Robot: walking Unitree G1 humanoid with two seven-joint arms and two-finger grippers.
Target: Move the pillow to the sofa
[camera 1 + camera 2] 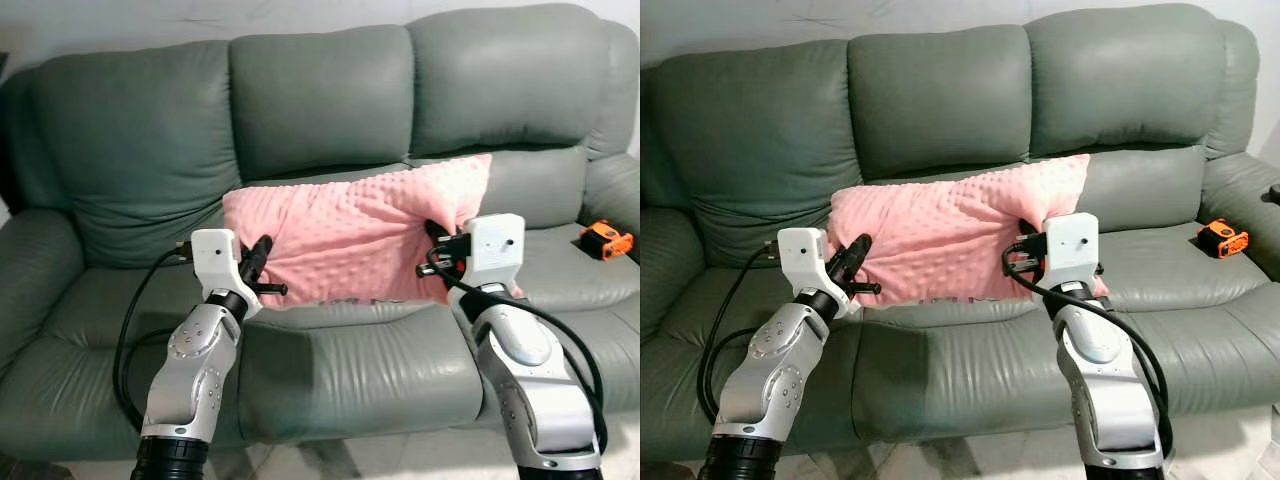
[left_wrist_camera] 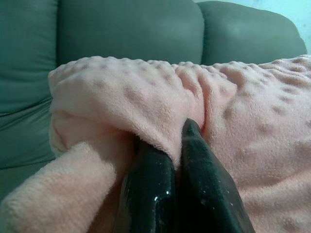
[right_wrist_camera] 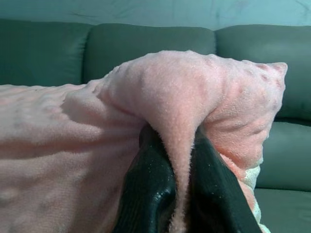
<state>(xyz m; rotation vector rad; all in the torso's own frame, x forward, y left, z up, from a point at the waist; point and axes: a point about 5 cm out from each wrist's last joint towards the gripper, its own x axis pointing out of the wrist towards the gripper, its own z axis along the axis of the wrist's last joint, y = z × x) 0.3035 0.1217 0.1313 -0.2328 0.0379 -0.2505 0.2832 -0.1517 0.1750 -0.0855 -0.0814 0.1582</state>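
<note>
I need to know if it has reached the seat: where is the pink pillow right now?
The pink pillow is over the sofa's middle seat, pinched between the left gripper and right gripper.

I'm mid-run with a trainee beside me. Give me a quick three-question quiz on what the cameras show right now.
1. True or false: both tools are pinching the pink pillow.
2. Which tool is nearer the small orange object on the sofa seat: A) left tool, B) right tool?
3. Fill in: the pillow is held in front of the sofa's ____ backrest cushion.

Key
1. True: the wrist views show each tool's black fingers closed on a fold of pink fabric.
2. B.
3. Middle.
</note>
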